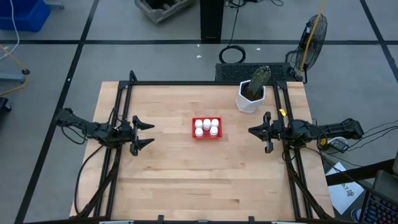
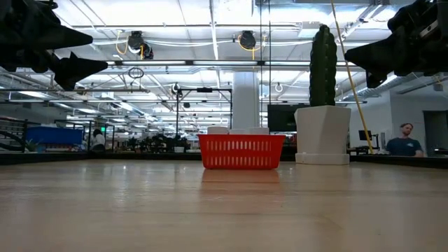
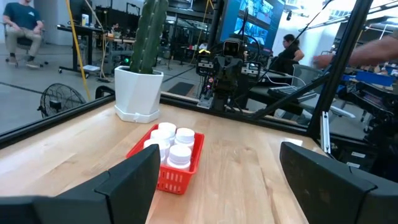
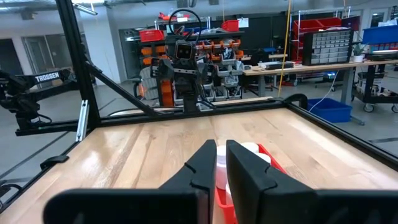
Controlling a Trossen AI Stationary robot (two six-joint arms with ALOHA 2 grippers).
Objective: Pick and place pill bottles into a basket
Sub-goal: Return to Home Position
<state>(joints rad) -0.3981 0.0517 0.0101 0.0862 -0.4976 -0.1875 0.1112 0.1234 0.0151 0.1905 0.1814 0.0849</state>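
The pill bottles (image 1: 206, 126) stand upright, packed cap to cap inside the red basket (image 1: 194, 128). From above I can count at least five white caps, and they fill the basket nearly wall to wall. The basket sits near the middle of the wooden surface (image 1: 186, 180), a little toward the side where the planter stands. Seen from table height, only the bottles' tops show over its mesh wall.

Just beyond the basket, toward the right arm's side, is a white planter pot (image 1: 250, 99) with a tall green cactus (image 1: 260, 79) in it. The pot stands near the basket but does not touch it. No bottle lies loose anywhere on the wood that I can see.

The two arms flank the basket, each well apart from it and pointing in at it from opposite sides. The left claw (image 1: 151, 134) is released, its two dark fingers (image 3: 134, 177) spread wide with nothing between them. The right claw (image 1: 251, 130) is clenched on nothing, its fingers drawn almost together so that only a thin slit shows between them in its own wrist view. In the low view both claws hang high above the boards, the left at one upper corner and the right at the other.

Behind the surface, off the corner past the planter, a floor fan (image 1: 314, 34) stands on the grey floor. Farther back in the room, a person (image 2: 406, 143) is at a desk.
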